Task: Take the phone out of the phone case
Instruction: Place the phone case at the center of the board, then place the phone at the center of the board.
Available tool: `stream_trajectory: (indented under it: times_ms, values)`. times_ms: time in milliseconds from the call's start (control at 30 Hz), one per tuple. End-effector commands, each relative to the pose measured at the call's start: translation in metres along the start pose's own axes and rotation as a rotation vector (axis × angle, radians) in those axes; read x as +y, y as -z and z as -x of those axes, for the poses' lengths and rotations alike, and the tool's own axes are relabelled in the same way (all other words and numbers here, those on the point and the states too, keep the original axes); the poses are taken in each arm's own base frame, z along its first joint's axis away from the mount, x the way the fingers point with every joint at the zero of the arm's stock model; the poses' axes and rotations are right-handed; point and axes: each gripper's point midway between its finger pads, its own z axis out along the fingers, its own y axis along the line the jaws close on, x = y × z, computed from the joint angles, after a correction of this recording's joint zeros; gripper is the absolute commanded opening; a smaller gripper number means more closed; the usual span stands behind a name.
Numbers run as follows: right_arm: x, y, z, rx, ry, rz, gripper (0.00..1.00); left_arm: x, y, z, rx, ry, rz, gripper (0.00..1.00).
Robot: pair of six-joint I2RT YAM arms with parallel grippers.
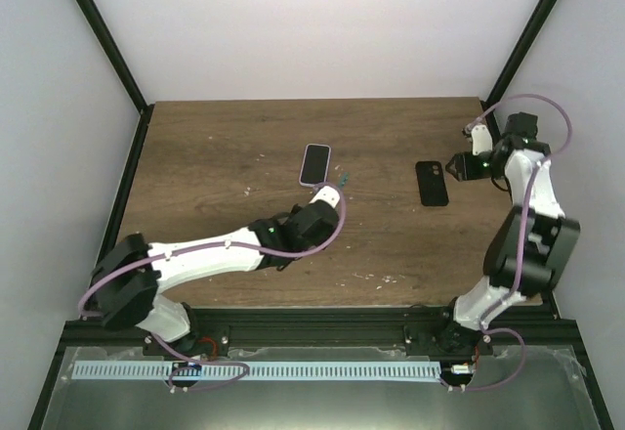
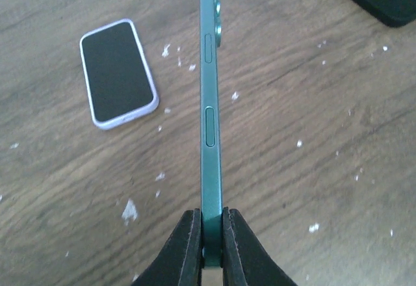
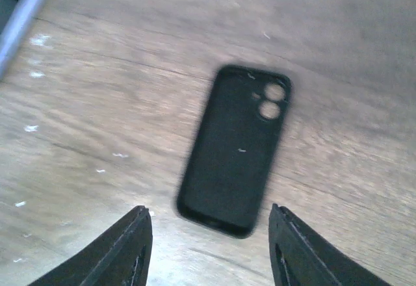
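Near the middle of the surface (image 1: 210, 147), the phone (image 2: 117, 71) is seen lying flat with its screen up. It is seated in the phone case (image 2: 130, 117), whose pale lilac rim is shown all around it. Just to its right, and apart from it, a slim green phone (image 2: 209, 104) is held edge-on by the left jaws, which are closed on its near end. Side buttons are seen along the upturned edge. White flecks (image 2: 130, 211) are scattered over the wood.

Farther right, a black phone-shaped item (image 3: 234, 149) with two round openings near one corner is laid flat, well apart from the cased phone. It is an empty shell, not a phone. The right jaws are spread wide with nothing between them, and are held near that black item without touching it.
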Motion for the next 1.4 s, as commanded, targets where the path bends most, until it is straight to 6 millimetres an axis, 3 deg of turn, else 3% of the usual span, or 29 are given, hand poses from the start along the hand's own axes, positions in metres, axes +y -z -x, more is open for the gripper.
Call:
stream_trajectory:
  times_ms: [0, 133, 333, 533, 700, 1033, 1367]
  values:
    - [0.066, 0.047, 0.017, -0.248, 0.021, 0.165, 0.52, -0.01, -0.016, 0.037, -0.064, 0.0, 0.056, 0.0]
    - [0.1, 0.064, 0.02, -0.386, 0.044, 0.207, 0.52, -0.02, -0.041, 0.057, -0.06, -0.031, 0.119, 0.0]
    - [0.09, 0.074, 0.021, -0.49, 0.009, 0.095, 0.52, -0.023, -0.082, 0.072, -0.003, -0.184, 0.301, 0.0]
    - [0.084, 0.051, 0.014, -0.42, -0.107, 0.149, 0.52, -0.033, -0.112, 0.076, 0.021, -0.247, 0.369, 0.0]
    - [0.087, 0.028, 0.0, -0.338, -0.164, 0.227, 0.52, -0.043, -0.13, 0.076, 0.024, -0.194, 0.356, 0.0]
    - [0.085, 0.023, -0.003, -0.335, -0.171, 0.224, 0.52, -0.055, -0.168, 0.071, 0.067, -0.1, 0.362, 0.0]
    - [0.085, 0.019, -0.005, -0.323, -0.176, 0.237, 0.52, -0.095, -0.189, 0.064, 0.096, -0.038, 0.155, 0.01]
